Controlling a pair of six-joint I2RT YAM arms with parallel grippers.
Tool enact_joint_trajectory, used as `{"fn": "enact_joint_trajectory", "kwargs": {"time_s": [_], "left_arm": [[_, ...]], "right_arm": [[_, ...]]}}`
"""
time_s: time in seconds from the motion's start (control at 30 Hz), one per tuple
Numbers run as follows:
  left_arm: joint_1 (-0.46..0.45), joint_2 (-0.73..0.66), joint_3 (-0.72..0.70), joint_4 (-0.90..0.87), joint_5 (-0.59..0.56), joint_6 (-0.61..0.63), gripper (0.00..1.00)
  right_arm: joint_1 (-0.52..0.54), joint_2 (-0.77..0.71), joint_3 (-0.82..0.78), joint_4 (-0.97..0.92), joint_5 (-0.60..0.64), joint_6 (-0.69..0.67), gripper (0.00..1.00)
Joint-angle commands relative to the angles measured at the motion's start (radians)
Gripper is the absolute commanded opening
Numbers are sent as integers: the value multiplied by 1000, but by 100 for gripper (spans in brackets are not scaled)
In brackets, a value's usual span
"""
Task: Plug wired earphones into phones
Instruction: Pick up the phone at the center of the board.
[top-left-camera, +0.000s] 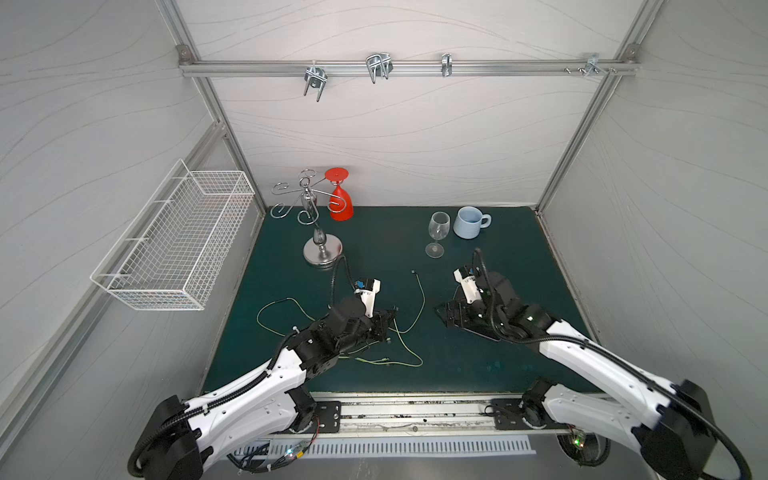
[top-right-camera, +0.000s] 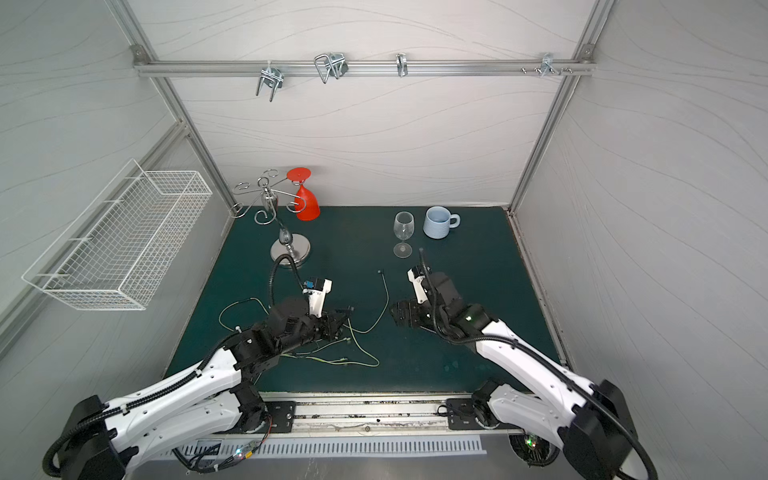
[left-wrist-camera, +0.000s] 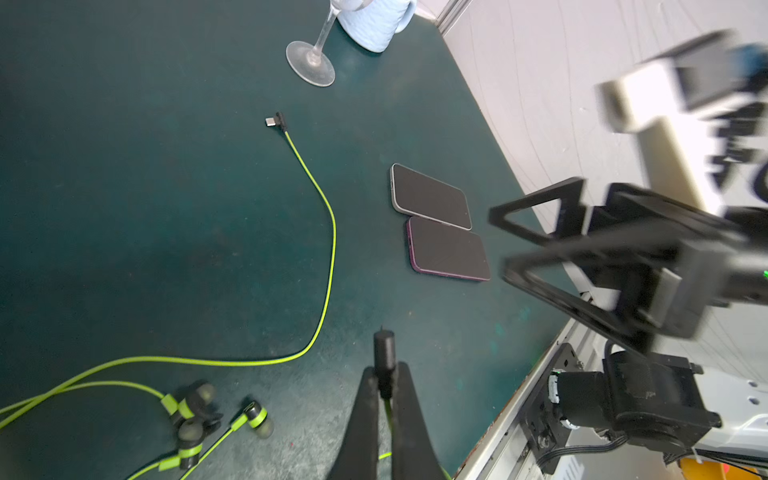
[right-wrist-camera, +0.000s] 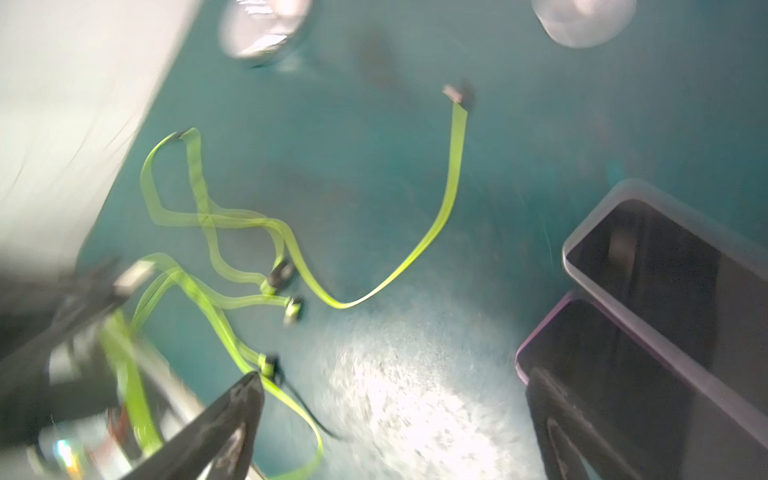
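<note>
Two phones: the grey phone and purple phone lie flat, screens up, long sides touching, near the desk's right edge. The grey one is on the glass's side.
Left hand: clenched on a dark plug above the desk, well apart from the phones. Its cord trails back between the fingers.
Right hand: released, fingers wide, grasping nothing, hovering over the phones.
Free plug: on the desk near the glass. Its cord curves back to the earbuds, which are tangled beside the left hand.
Risks: we judge an unpinned phone would slide when the plug pushes in, and would nudge its neighbour since they touch. We cannot see the ports, so a crooked plug could miss. The trailing cord may snag the tangle and drag it.
Desk: a dark green mat, scuffed and smooth-looking, so we expect little grip. At the back stand the glass, a mug and a rack with a red cup.
Room: pale walls in aluminium framing, with a wire basket on the left wall and hooks on a rail.
</note>
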Motion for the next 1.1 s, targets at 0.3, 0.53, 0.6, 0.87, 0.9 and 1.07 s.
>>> {"fn": "enact_joint_trajectory", "kwargs": {"time_s": [0.3, 0.53, 0.6, 0.87, 0.9, 1.07], "left_arm": [[22, 69, 74, -1, 101, 89, 0], [26, 90, 103, -30, 131, 146, 0], [26, 101, 108, -23, 148, 150, 0], [25, 139, 119, -33, 178, 197, 0], [25, 141, 119, -32, 183, 201, 0], [26, 152, 111, -31, 207, 212, 0]], "right_arm": [[-343, 208, 135, -519, -468, -1027, 86], [-357, 363, 103, -424, -291, -1200, 76], [-373, 385, 95, -375, -253, -1221, 75], [-441, 494, 99, -305, -185, -1275, 79], [-443, 505, 101, -305, -176, -1284, 79], [-463, 559, 127, -297, -167, -1279, 79]]}}
